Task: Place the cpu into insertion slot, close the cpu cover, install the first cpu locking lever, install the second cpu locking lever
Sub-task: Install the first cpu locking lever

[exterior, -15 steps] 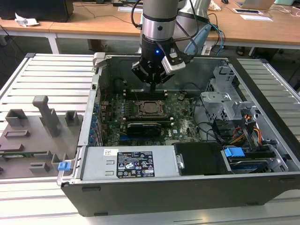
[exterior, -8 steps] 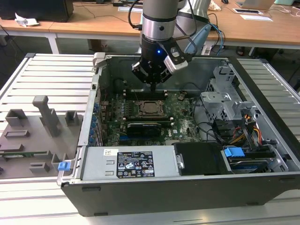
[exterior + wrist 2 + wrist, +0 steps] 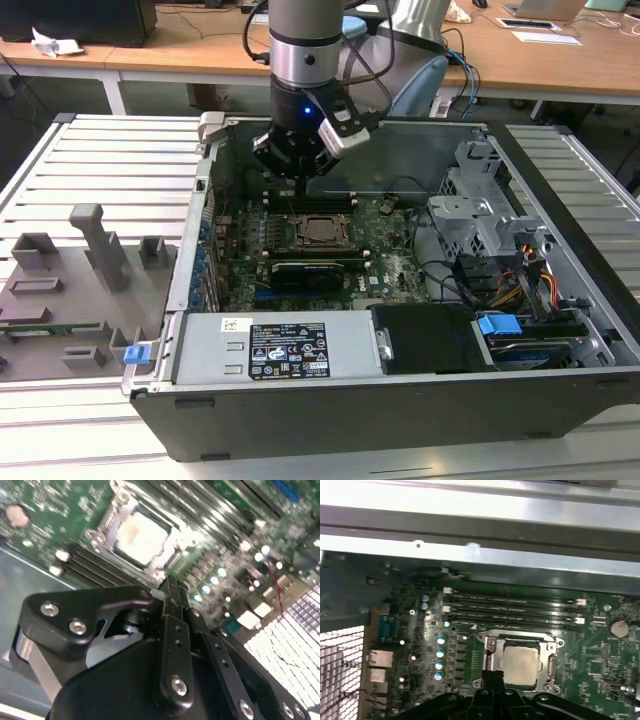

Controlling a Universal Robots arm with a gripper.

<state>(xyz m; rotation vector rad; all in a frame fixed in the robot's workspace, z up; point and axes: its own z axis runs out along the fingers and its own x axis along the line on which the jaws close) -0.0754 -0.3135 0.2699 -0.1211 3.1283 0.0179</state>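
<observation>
From the exterior view I have the arm (image 3: 306, 40) coming straight down into the open computer case (image 3: 400, 390), wrist vertical, with the tool (image 3: 300, 178) hanging just above the motherboard (image 3: 385, 255) near the memory slots (image 3: 322, 201). In the second wrist view the tool (image 3: 172, 592) has its black fingers (image 3: 173, 630) pressed together, tips closed on nothing that I can see, poised just beside the socket's edge. Beyond the tips, the cpu (image 3: 520, 659) sits flat in the insertion slot (image 3: 490, 652), its pale metal face showing through the window of the cpu cover (image 3: 551, 664), which lies down around it. Nearest the camera in the exterior view, a white-on-black label (image 3: 287, 350) lies on the power supply (image 3: 215, 350); I cannot read its print. Outside the case, a grey fixture tray (image 3: 60, 300) rests on the ribbed surface (image 3: 120, 150).
</observation>
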